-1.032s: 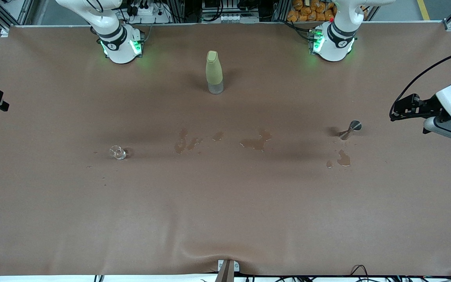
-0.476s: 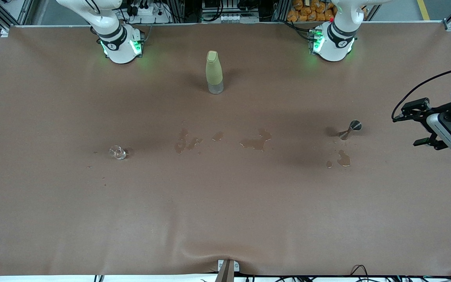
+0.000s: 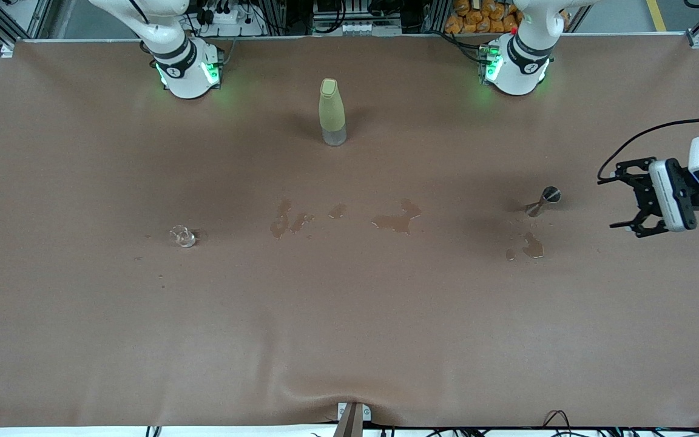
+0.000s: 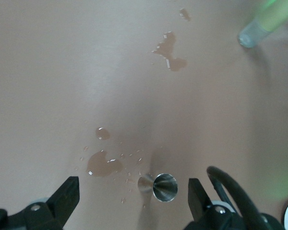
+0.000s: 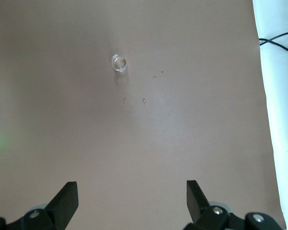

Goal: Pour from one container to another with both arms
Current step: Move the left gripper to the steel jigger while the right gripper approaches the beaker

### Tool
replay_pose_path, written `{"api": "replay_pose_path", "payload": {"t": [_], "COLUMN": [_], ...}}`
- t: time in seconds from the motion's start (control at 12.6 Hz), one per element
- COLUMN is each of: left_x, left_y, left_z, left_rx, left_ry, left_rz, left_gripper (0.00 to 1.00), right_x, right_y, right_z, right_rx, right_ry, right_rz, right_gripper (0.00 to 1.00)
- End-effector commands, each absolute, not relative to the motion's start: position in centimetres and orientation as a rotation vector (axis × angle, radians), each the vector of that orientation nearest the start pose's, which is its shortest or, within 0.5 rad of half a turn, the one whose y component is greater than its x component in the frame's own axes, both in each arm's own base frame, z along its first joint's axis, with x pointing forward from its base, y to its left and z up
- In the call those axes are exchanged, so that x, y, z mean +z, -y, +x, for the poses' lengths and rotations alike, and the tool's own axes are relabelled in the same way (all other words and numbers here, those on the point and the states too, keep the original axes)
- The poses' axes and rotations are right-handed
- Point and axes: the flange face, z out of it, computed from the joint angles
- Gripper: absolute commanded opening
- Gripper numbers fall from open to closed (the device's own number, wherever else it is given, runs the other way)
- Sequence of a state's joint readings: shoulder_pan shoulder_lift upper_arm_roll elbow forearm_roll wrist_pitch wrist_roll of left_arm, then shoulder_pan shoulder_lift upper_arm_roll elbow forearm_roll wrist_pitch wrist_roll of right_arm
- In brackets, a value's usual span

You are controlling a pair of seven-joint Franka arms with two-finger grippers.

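Claws first: we count two, both with fingers spread apart and holding nothing. We see the left claw (image 3: 624, 201) in the front view, up in the air over the left arm's end of the table (image 3: 349, 340). The right claw (image 5: 132, 201) stays out of that view; only its own wrist camera shows its two black fingers, hanging over bare brown table.

We count two small vessels. One metal jigger (image 3: 545, 199) stands upright toward the left arm's end of the table, near the left claw but apart from it. One glass cup (image 3: 182, 236) sits toward the right arm's end, well apart from the jigger. We cannot tell whether anything is in either.

One tall yellow-green bottle (image 3: 332, 111) stands upright between the two arm bases, farther from the front camera than both vessels.

Puddles (image 3: 395, 220) dot the table: several between the cup and the jigger, and two more just nearer the front camera than the jigger.

The left wrist view looks into the jigger's open mouth (image 4: 164, 186), between that claw's fingers. The right wrist view shows the white strip (image 5: 277, 96) along the table's edge.
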State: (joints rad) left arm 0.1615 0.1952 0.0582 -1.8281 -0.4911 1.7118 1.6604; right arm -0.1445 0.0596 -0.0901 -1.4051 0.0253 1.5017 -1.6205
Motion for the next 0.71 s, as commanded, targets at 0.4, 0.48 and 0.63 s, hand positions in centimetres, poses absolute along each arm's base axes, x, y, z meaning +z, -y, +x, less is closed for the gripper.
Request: {"api": "replay_pose_path", "payload": {"t": [0.4,0.48,0.63], "left_x": [30.5,29.2,26.3], "left_y": [-12.9,-13.6,-14.4], "left_z": [54.2,53.9,53.4], "left_rx": [0.377,0.387,0.406], "left_ry": [1.748,1.761,1.758], "left_rz": [1.757,1.727,1.676], "left_gripper": [1.0,1.0,1.0], "right_x": [57.5,55.0,49.0], "right_y": [16.1,16.4,17.0], "right_z": [55.8,56.3,56.4], "right_rx": [-0.284,-0.334,-0.454], "right_ry": [1.941,1.946,1.9], "right_rz": [-2.12,-2.058,-1.947], "right_gripper": [1.0,1.0,1.0]}}
